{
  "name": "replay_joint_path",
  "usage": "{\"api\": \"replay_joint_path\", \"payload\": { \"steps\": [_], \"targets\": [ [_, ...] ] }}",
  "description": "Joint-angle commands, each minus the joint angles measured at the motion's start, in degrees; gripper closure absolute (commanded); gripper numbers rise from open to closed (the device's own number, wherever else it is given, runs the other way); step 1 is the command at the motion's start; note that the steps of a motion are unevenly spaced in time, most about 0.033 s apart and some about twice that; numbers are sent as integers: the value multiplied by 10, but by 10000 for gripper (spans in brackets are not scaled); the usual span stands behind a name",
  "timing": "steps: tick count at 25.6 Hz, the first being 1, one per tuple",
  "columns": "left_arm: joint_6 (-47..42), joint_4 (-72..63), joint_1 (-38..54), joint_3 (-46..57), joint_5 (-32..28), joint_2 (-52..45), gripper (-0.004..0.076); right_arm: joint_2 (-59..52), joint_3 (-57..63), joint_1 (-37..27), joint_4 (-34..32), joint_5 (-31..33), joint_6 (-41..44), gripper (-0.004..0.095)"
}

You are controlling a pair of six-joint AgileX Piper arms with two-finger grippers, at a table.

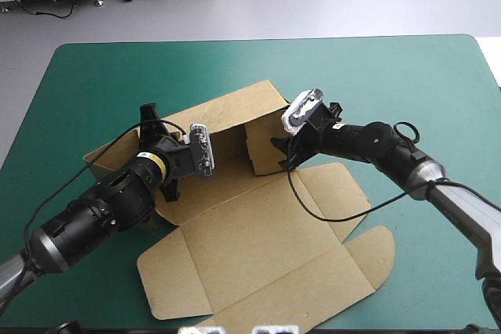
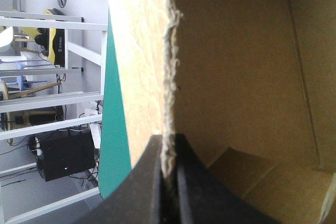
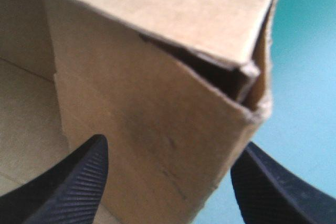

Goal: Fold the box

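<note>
The brown box lies mid-table, its back and side walls raised and its lid and flaps flat toward the front edge. My left gripper is at the box's back wall. In the left wrist view its black fingers are all but shut on the wall's raw edge, pinching the board. My right gripper is at the right wall's front corner. In the right wrist view it stands open, one finger inside and one outside that folded corner, where a tucked flap gapes slightly.
Bare teal-green cover surrounds the box at the back and right, and shows beside the right corner. The flat lid's flaps reach close to the table's front edge. A left flap lies flat under my left arm.
</note>
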Motion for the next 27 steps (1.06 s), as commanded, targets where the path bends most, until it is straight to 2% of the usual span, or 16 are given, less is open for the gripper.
{"api": "replay_joint_path", "payload": {
  "steps": [1,5,10,11,15,24,27],
  "targets": [
    [-21,12,-4,-8,-11,-10,729,-19,-15,5,37,-57,-4,311],
    [-45,36,-4,-8,-24,-10,729,1,-15,9,55,-79,-5,398],
    [-49,38,-4,-8,-24,-10,729,25,-15,34,128,-104,-64,419],
    [-49,38,-4,-8,-24,-10,729,25,-15,43,131,-116,-75,466],
    [-49,39,-4,-8,-24,-10,729,25,-16,69,132,-128,-75,913],
    [-49,37,-4,-8,-1,-10,724,25,-16,80,132,-150,-71,913],
    [-49,28,-10,-8,22,-10,655,25,-17,80,132,-153,-67,913]
  ]
}}
